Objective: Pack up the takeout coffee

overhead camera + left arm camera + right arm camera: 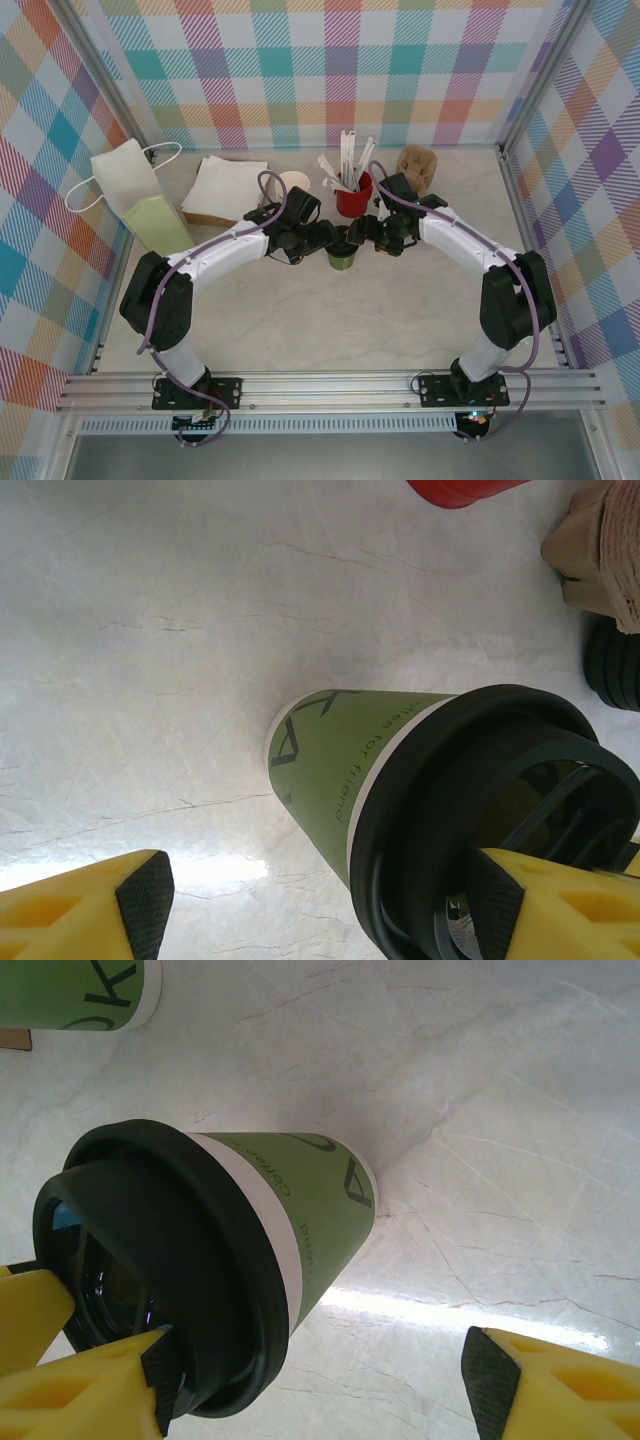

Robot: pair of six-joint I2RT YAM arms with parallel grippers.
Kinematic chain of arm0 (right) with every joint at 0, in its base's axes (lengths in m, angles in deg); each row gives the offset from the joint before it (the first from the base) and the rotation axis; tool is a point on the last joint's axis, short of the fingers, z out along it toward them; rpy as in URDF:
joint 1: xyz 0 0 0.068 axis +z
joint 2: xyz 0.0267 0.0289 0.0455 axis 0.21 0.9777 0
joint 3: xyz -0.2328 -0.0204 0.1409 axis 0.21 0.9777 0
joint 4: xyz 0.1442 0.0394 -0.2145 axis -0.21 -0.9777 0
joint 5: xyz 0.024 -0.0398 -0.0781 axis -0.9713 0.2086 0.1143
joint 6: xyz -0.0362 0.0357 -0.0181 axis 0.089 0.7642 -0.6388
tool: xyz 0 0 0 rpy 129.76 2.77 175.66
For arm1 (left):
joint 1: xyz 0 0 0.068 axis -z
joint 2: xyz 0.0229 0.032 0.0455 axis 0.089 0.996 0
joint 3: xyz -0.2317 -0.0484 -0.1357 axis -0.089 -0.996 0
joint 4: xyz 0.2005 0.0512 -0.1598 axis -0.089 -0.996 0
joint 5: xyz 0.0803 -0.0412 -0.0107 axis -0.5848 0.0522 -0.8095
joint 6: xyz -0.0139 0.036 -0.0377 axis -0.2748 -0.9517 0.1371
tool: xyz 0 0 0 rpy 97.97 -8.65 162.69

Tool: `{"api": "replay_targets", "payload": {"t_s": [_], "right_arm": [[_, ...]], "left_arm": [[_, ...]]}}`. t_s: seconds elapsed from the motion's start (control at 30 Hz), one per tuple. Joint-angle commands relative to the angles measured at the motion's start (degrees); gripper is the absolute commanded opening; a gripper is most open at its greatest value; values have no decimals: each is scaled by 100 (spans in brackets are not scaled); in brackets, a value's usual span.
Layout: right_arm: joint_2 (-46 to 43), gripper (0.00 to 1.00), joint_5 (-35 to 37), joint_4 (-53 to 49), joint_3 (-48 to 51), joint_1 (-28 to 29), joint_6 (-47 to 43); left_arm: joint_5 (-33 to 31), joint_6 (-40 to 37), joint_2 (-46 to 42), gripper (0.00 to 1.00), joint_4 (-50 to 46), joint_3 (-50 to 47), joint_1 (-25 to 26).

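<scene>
Yellow fingers point(60, 920) of the left gripper point(320, 905) are spread wide and hold nothing. The takeout coffee point(330, 770) stands between them, close by one finger. The right gripper point(325, 1385) gapes likewise, empty. The cup is probably light, crushable paper, so grip it gently just under the lid point(450, 780).

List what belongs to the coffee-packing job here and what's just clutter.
Job: coffee cup, green with black lid; paper bag, likely its destination; left end effector and right end effector, both open beside the cup.
Clutter: red cup of stirrers; napkin stack; lidless paper cup; brown cardboard piece.
</scene>
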Motion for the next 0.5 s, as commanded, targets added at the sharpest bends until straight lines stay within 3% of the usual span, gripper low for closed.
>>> {"api": "replay_targets", "payload": {"t_s": [0.0, 0.47], "right_arm": [[260, 75, 179, -530, -21, -22, -159], [639, 75, 199, -997, -150, -39, -353]], "left_arm": [[-262, 73, 118, 77, -382, -114, -77], [-306, 117, 306, 75, -487, -189, -72]]}}
